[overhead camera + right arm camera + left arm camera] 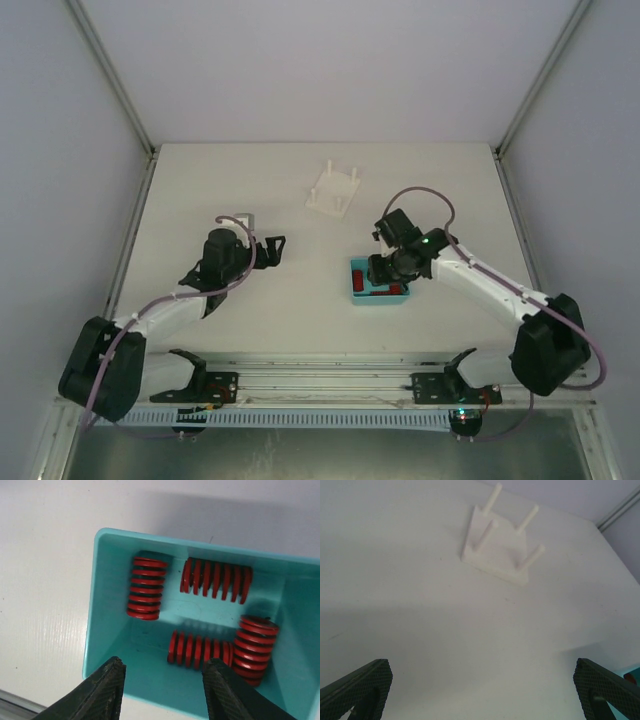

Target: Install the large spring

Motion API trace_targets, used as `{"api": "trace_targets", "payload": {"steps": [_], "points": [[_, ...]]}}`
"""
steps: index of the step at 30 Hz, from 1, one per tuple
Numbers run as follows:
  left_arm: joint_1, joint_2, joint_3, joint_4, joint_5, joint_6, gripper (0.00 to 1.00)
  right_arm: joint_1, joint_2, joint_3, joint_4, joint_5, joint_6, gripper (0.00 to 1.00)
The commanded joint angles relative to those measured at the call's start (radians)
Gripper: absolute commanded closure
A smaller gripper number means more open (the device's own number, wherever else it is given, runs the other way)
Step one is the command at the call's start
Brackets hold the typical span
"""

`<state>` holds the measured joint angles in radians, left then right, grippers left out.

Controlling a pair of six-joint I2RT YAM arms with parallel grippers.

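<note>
A teal bin (102, 605) holds several red coil springs lying on their sides: one at the left (146, 588), one at the back (216, 580), one at the front (200, 649) and one at the right (255, 647). My right gripper (165, 669) is half open and empty, hovering over the bin's near wall, just above the front spring. In the top view it (380, 272) sits over the bin (358, 295). A white base with several upright pegs (333, 190) stands farther back. My left gripper (272, 250) is open and empty, pointing at the base (497, 547).
White walls with metal corner posts (118, 90) enclose the table on three sides. A rail (320, 380) runs along the near edge. A corner of the teal bin (631, 672) shows at the right of the left wrist view.
</note>
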<state>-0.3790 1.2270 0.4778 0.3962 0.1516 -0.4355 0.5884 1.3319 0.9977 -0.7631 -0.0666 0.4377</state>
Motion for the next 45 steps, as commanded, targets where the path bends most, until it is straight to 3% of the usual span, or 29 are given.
{"api": "trace_targets", "payload": {"steps": [1, 7, 23, 37, 45], "points": [[-0.007, -0.053, -0.029, 0.059, -0.022, 0.048, 0.01, 0.035, 0.057, -0.003, 0.049, 0.030, 0.022, 0.53], [-0.007, -0.058, -0.054, 0.126, 0.064, 0.053, 0.01, 0.051, 0.135, -0.007, 0.111, 0.008, 0.039, 0.53], [-0.008, -0.067, -0.051, 0.102, 0.029, 0.054, 0.01, 0.070, 0.254, -0.015, 0.154, -0.022, 0.052, 0.50], [-0.008, -0.068, -0.045, 0.086, 0.012, 0.053, 0.01, 0.078, 0.381, -0.020, 0.156, 0.089, 0.041, 0.50], [-0.008, -0.060, -0.045, 0.089, 0.008, 0.054, 0.01, 0.079, 0.355, -0.034, 0.201, 0.088, 0.036, 0.68]]}}
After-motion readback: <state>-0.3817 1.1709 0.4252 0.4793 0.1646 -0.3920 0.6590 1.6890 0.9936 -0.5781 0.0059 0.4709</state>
